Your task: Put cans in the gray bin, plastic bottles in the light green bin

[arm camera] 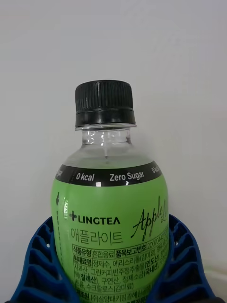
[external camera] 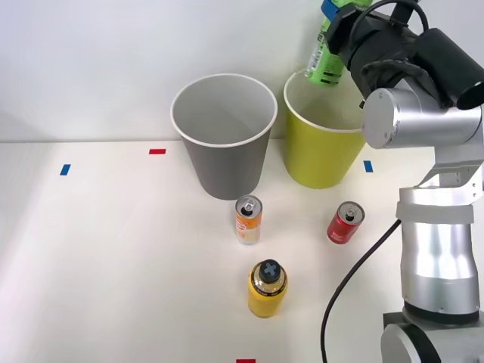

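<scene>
Gray bin (external camera: 224,136) upper centre of the frame, light green bin (external camera: 321,144) just right of it, my gripper (external camera: 333,23) at top right with fingers (arm camera: 40,265) clamped on green-labelled bottle (external camera: 325,60) above the green bin's rim, orange can (external camera: 248,219) and red can (external camera: 345,223) standing below the bins, yellow bottle (external camera: 267,287) lower centre.

A plain white wall (external camera: 113,53) rises behind a white counter (external camera: 91,257), which carries small red and blue tape marks (external camera: 157,151).
</scene>
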